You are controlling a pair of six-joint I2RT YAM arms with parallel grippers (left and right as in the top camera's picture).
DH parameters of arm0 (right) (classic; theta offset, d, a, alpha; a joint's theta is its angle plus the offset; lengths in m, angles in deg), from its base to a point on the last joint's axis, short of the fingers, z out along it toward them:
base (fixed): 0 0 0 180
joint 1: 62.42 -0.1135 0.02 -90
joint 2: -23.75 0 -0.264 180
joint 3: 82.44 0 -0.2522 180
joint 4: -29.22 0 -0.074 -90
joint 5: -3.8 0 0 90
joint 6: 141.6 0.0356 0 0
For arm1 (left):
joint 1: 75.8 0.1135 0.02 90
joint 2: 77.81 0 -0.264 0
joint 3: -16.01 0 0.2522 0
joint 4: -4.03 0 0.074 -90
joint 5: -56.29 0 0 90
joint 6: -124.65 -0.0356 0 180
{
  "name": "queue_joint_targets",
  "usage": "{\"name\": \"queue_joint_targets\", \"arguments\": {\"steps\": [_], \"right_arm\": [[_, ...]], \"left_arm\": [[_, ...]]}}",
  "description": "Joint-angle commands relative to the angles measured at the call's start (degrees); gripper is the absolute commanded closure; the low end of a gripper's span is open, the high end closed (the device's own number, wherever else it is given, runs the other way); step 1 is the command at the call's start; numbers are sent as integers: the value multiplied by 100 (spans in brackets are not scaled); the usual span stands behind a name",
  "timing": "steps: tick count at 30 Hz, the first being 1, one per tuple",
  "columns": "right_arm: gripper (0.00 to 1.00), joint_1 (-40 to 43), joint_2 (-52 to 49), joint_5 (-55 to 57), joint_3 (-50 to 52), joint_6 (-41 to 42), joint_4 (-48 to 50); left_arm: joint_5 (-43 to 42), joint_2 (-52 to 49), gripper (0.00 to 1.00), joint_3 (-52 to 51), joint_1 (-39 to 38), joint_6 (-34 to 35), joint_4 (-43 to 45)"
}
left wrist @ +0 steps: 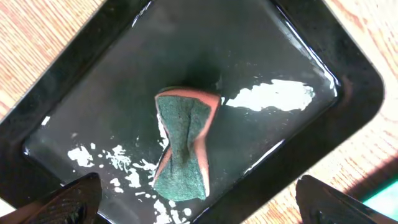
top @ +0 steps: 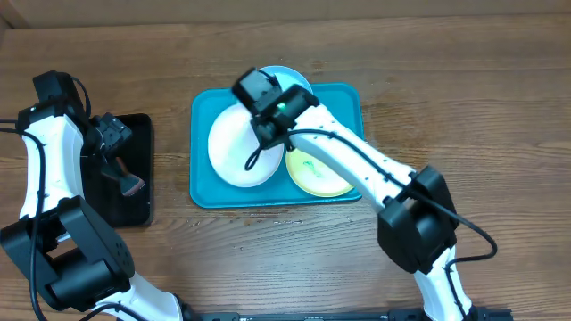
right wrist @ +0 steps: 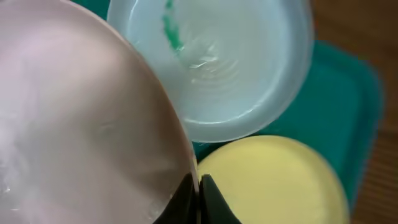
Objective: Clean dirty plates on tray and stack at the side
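The turquoise tray (top: 348,100) lies mid-table with three plates on it. My right gripper (right wrist: 198,198) is shut on the rim of the white plate (top: 234,147) (right wrist: 74,124), which is tilted up. The pale cyan plate (top: 290,76) (right wrist: 230,68) lies at the tray's far edge with a teal smear. The yellow-green plate (top: 317,174) (right wrist: 273,180) lies at the tray's near right. My left gripper (left wrist: 193,208) is open above a green-and-orange sponge (left wrist: 182,146) lying in the black tray (top: 136,201) (left wrist: 292,37).
The black tray is wet, with white foam flecks (left wrist: 267,96) around the sponge. It sits at the table's left, apart from the turquoise tray. My right arm (top: 366,169) reaches across the turquoise tray's right half. Bare wooden tabletop (top: 482,107) lies to the right.
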Motion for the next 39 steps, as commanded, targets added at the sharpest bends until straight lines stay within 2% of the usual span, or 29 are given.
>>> {"name": "queue_joint_targets", "arguments": {"steps": [1, 8, 15, 18, 21, 26, 31, 33, 34, 39], "right_arm": [[96, -487, 348, 2441, -758, -339, -304], [96, -1215, 348, 4059, -1023, -1447, -157], [96, -1751, 348, 5084, -1023, -2577, 120], [96, -1928, 348, 5410, -1023, -2697, 330], [96, -1989, 348, 5254, -1021, -2688, 442], [96, -1794, 348, 3217, -1019, -2505, 393], [96, -1040, 339, 673, -868, -1523, 262], [96, -675, 323, -116, -765, -1049, 223], [96, -332, 321, -748, -601, -682, 225], [96, 417, 321, -2308, -28, 116, 269]], "left_arm": [[-212, 125, 0, 111, 35, 15, -7], [-212, 125, 0, 111, 35, 15, 2], [-243, 125, 0, 111, 28, 15, -2], [-385, 125, 0, 111, 28, 13, 0], [-485, 125, 0, 111, 28, 13, 2], [-485, 125, 0, 111, 28, 11, -4], [-481, 125, 3, 109, 31, 11, -7], [-468, 125, 7, 105, 28, 11, -7], [-466, 122, 12, 96, 31, 11, -4], [-409, 81, 32, -26, 28, 11, 52]]}}
